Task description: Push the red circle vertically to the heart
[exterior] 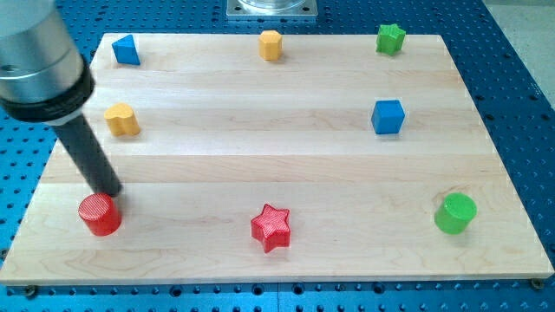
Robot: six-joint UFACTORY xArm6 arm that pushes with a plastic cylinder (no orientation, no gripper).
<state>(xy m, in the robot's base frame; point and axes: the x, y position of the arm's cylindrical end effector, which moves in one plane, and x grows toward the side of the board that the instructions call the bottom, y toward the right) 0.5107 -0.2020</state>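
Observation:
The red circle (100, 214), a short red cylinder, sits near the view's bottom left of the wooden board (277, 156). The yellow heart (122, 119) lies above it, near the left edge. My tip (110, 191) rests on the board just above the red circle's upper right edge, touching or nearly touching it. The dark rod slants up to the view's top left, below the heart's level at its lower end.
A blue triangle (127, 50), a yellow hexagon (270, 44) and a green star (391, 38) line the top. A blue cube (388, 117) is at the right, a red star (271, 227) at bottom centre, a green cylinder (455, 213) at bottom right.

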